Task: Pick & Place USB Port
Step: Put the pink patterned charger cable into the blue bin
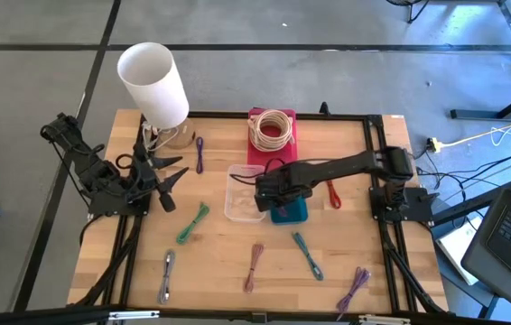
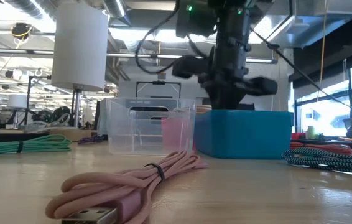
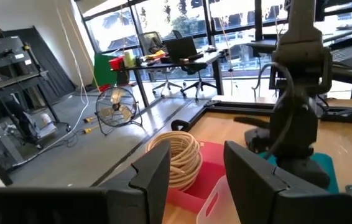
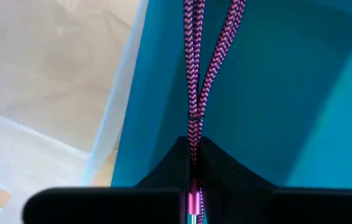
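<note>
My right gripper [image 1: 278,194] hangs over the teal bin [image 1: 290,213], shut on a magenta braided USB cable [image 4: 210,62]. The cable's doubled strands run from the fingers down into the bin [image 4: 275,93]. In the low view the gripper [image 2: 229,93] stands above the bin's [image 2: 244,134] rim, and the cable is hidden behind the wall. My left gripper [image 1: 170,181] waits open near the table's left side, over bare wood; its own view shows the gap [image 3: 196,168]. My right gripper pinches the magenta cable between its two shut fingers [image 4: 170,171], near the metal plug end [image 4: 192,202], coming from above and pointing down. Two strands [image 4: 194,93] hang below the fingers inside the teal bin; whether they reach the bin's floor does not show.
A clear bin [image 1: 242,194] stands against the teal bin's left side, and a pink tray with a coiled cream cable [image 1: 274,131] lies behind. Loose cables lie about: green [image 1: 192,223], pink [image 1: 254,266], teal [image 1: 308,255], purple [image 1: 355,287], silver [image 1: 167,275], red [image 1: 334,192]. A white lamp [image 1: 153,83] stands at the far left.
</note>
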Tool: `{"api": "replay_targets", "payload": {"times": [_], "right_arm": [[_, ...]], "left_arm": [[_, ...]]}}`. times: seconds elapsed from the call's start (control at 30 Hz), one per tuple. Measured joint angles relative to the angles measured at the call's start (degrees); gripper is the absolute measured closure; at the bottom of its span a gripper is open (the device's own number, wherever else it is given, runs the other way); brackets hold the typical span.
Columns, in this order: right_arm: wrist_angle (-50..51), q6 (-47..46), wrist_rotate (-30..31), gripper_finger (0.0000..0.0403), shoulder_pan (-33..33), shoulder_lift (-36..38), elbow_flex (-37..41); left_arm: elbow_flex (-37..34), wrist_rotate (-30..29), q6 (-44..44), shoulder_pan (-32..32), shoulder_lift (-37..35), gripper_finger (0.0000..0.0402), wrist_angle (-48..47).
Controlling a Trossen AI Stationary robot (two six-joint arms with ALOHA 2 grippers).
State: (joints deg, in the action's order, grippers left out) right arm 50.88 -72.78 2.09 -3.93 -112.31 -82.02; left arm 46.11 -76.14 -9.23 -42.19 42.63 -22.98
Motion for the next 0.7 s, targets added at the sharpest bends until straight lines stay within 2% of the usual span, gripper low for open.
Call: {"api": "replay_targets", "payload": {"times": [0.3,0.53,0.7], "right_arm": [[-2.0,3.0,-2.3,0.0388,1.0,-4.9,0.0],[-4.5,4.2,-4.3,0.0387,1.8,-6.2,0.0],[-4.2,4.2,-4.7,0.0325,1.8,-5.9,0.0]], "left_arm": [[0.0,3.8,0.0,0.0,0.0,0.0258,-0.1],[0.0,4.4,0.0,0.0,0.0,0.0258,-0.1],[0.0,6.1,0.0,0.0,0.0,0.0258,-0.1]]}}
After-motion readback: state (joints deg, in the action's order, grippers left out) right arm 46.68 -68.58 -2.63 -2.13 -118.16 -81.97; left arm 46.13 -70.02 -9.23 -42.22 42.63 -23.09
